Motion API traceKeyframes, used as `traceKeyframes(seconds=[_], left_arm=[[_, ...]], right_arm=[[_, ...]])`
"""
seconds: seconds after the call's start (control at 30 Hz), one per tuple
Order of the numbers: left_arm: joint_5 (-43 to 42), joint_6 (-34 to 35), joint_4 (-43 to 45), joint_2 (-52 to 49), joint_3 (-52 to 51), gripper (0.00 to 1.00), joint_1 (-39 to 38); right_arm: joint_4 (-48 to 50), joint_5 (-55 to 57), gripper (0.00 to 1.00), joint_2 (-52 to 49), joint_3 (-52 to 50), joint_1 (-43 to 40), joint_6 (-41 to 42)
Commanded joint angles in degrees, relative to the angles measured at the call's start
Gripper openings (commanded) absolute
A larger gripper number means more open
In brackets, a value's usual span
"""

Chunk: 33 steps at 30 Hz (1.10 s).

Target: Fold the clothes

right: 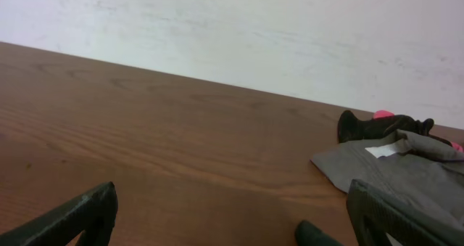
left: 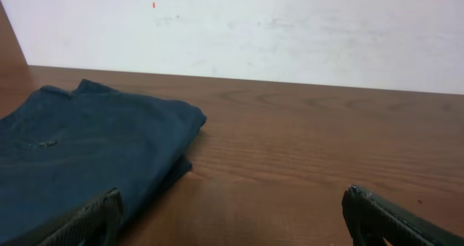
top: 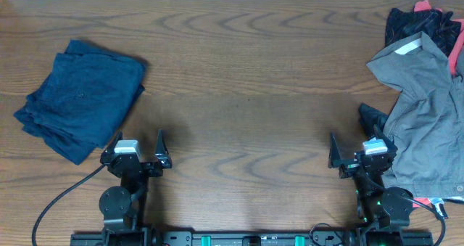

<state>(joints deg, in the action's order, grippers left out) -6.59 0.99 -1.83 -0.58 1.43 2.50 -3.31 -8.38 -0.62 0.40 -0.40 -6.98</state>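
The grey-taupe shorts lie unfolded at the right edge of the table, white label up; they also show in the right wrist view. A black-patterned garment with red beneath lies behind them; it also shows in the right wrist view. A navy garment lies folded at the left, seen also in the left wrist view. My left gripper is open and empty just right of the navy garment. My right gripper is open and empty, its right finger at the shorts' edge.
A dark fold of cloth pokes out from under the shorts' left edge. Bare wooden table lies between the two piles. A white wall stands behind the table's far edge.
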Motion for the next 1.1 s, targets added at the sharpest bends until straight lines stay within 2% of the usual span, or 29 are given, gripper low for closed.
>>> traceKeyframes(seconds=[0.0, 0.1, 0.2, 0.5, 0.77, 1.07], left_arm=[[0.22, -1.20, -1.49, 0.35, -1.20, 0.98, 0.17], [0.17, -1.14, -0.48, 0.35, -1.20, 0.98, 0.17], [-0.63, 2.69, -0.83, 0.35, -1.20, 0.98, 0.17], [-2.89, 3.82, -5.97, -5.44, 4.31, 0.98, 0.17], [-3.06, 3.78, -16.22, -23.80, 18.82, 0.98, 0.17], [-3.06, 3.78, -27.34, -43.23, 36.83, 0.98, 0.17]], right_arm=[[-0.07, -0.48, 0.99, 0.31, -0.09, 0.96, -0.76], [0.24, -1.46, 0.99, 0.31, -0.09, 0.96, 1.77], [-0.11, -1.55, 0.99, 0.00, -0.09, 0.96, 7.65], [-2.23, 2.99, 0.99, -6.43, 4.26, 0.96, 8.24], [-4.72, 4.57, 0.99, -25.75, 17.18, 0.70, 8.22], [-17.05, 4.96, 0.99, -53.99, 37.20, 0.68, 8.13]])
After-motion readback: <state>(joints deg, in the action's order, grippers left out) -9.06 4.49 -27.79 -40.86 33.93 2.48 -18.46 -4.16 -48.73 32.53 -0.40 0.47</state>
